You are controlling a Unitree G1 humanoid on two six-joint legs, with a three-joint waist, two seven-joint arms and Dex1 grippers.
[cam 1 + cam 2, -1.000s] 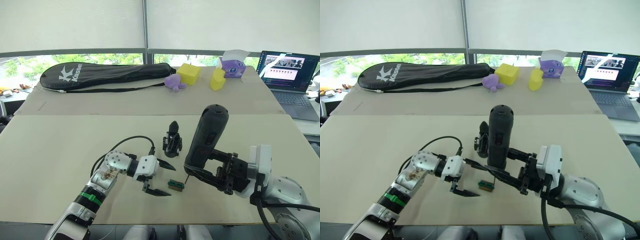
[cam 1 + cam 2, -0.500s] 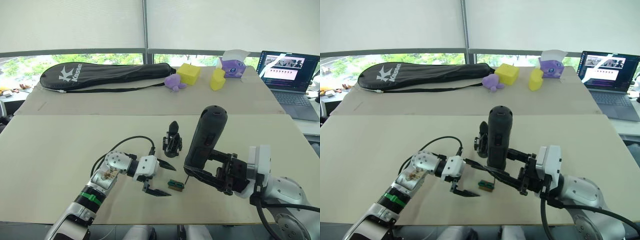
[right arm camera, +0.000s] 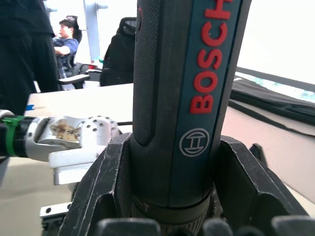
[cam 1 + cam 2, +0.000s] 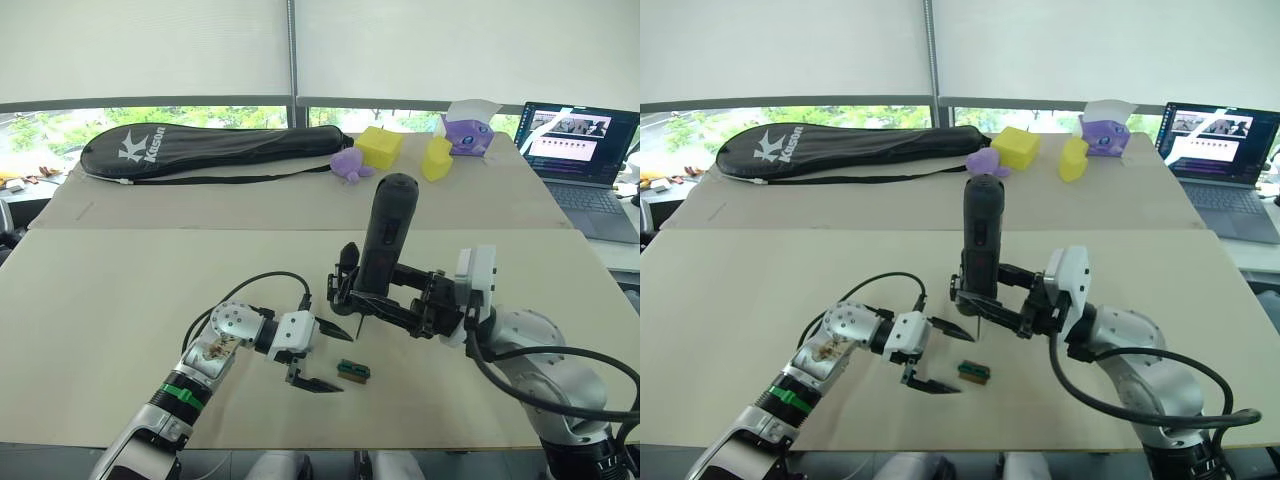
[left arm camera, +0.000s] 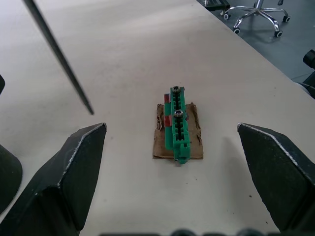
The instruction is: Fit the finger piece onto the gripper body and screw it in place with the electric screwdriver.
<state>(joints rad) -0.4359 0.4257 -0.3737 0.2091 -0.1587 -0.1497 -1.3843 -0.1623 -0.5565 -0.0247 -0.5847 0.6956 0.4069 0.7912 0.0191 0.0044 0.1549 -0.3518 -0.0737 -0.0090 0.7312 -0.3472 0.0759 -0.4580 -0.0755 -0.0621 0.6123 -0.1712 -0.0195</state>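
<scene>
We have the right gripper (image 4: 385,305) clenched round the electric screwdriver (image 4: 384,245), held upright over the table (image 4: 120,290) with its thin bit pointing down; the gripper body (image 4: 344,285) stands on the table right behind the tool, partly hidden by it; our left gripper (image 4: 325,355) hovers low with its two black fingers spread wide and nothing between them; the small green block (image 5: 176,128) lies flat on the table in the gap between those fingers, touching neither; the screwdriver's bit tip (image 5: 88,109) hangs near one finger; we cannot make out the finger piece as a separate part.
</scene>
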